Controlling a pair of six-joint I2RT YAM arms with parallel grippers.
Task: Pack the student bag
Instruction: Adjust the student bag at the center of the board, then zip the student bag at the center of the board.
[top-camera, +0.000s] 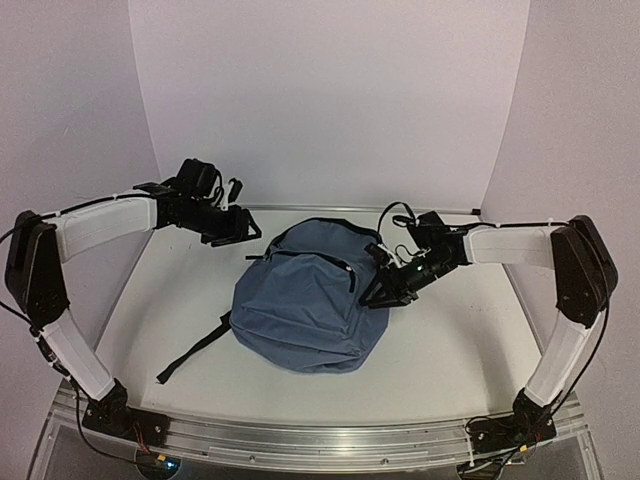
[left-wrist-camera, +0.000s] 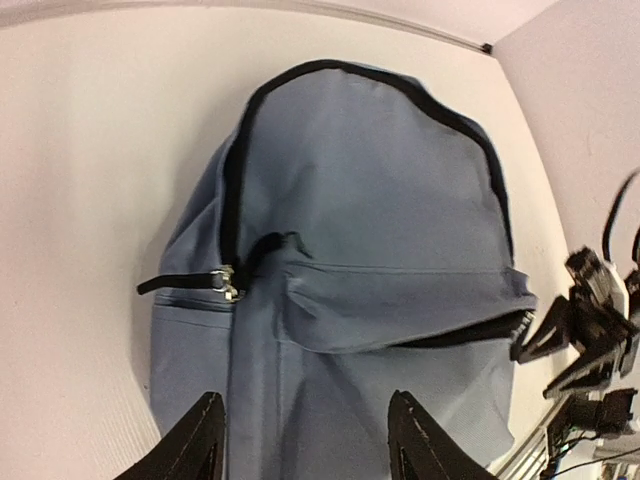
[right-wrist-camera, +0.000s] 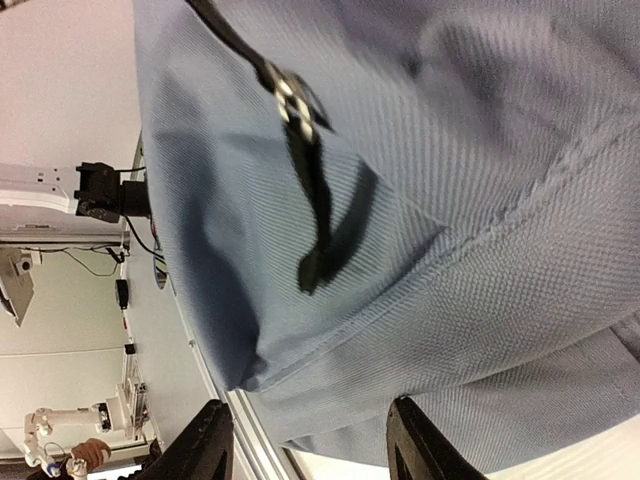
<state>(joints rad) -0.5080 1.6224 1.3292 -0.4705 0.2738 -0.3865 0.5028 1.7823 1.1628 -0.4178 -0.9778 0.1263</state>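
The main risk sits with the right tool. It is close against the side of the student bag, and soft cloth offers no firm edge. If its jaws close on a loose fold rather than on the zipper pull hanging just ahead of its fingers, the pull would slip free. The whole bag would then likely drag across the desk instead of opening wider.

Nothing pins the bag. The left tool hangs above and behind the bag's rounded top, so a tug from the right could slide or tip it. The loose strap trailing on the left tool's side might snag.

The left tool's jaws are partway apart and empty, touching nothing, with the bag below and ahead of it. The right tool is also released, jaws partway apart, with blue cloth filling the space just ahead. No fold or tab shows pinched, though I cannot tell whether the fingertips brush the cloth. The bag lies flat between the two tools, and its main zip looks open
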